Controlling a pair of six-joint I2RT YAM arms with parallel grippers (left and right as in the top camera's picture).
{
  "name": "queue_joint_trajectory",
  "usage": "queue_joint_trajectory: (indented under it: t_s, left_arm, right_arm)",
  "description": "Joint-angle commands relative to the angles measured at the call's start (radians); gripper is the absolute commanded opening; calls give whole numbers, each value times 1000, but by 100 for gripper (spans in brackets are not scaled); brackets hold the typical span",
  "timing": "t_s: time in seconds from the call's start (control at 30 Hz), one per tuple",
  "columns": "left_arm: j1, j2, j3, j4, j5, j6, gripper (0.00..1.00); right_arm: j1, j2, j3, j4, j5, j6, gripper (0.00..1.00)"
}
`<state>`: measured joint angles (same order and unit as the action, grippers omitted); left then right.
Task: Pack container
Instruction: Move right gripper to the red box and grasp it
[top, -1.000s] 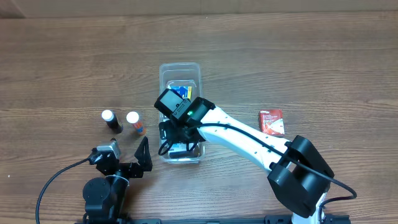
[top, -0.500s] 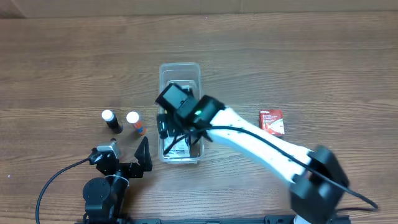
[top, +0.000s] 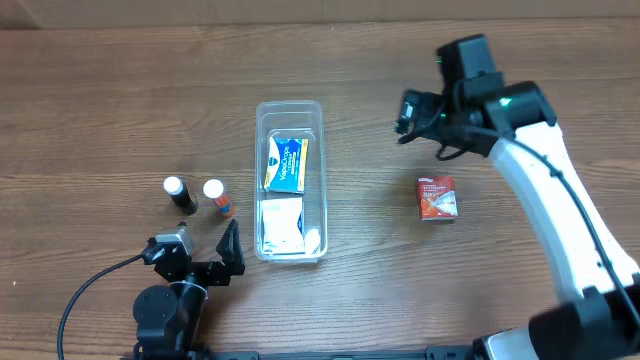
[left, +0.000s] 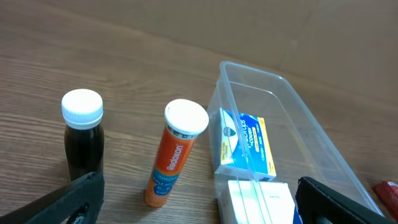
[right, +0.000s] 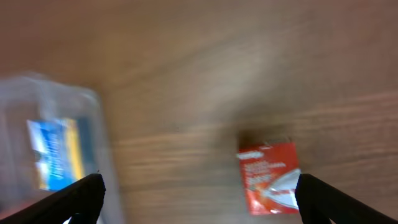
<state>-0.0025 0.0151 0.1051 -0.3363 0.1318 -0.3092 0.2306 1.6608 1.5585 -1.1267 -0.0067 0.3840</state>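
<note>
The clear plastic container (top: 290, 113) lies lengthwise in the middle of the table. Inside it lie a blue and yellow packet (top: 287, 163) at the far end and a white packet (top: 281, 224) at the near end. Both also show in the left wrist view, the blue one (left: 245, 140) and the white one (left: 258, 200). My right gripper (top: 407, 113) is open and empty, high over the table to the right of the container. A red packet (top: 436, 196) lies below it on the wood and shows in the right wrist view (right: 269, 176). My left gripper (top: 222, 255) is open and empty near the front edge.
A dark bottle with a white cap (top: 177, 193) and an orange tube with a white cap (top: 215, 196) stand left of the container. They also show in the left wrist view, the bottle (left: 83, 138) and the tube (left: 174, 154).
My right gripper has come up out of the container, leaving a white packet in it, and has swung far to the right and back. The left arm has not moved.
</note>
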Motion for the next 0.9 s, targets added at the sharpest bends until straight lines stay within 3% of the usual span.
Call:
queue_joint_trajectory:
  t_s: [0.0, 0.3, 0.63, 0.87]
  left_arm:
    - [-5, -10, -3, 1, 7, -9, 100]
    - [-5, -10, -3, 1, 7, -9, 100]
    - [-5, -10, -3, 1, 7, -9, 100]
    - [-5, -10, -3, 1, 7, -9, 100]
  right_arm:
    - [-39, 77, -85, -7, -72, -127, 100]
    - [-43, 215, -204, 15, 6, -169, 100]
    - [-79, 217, -377, 169, 5, -145, 100]
    - [-80, 217, -389, 205, 2, -145, 99]
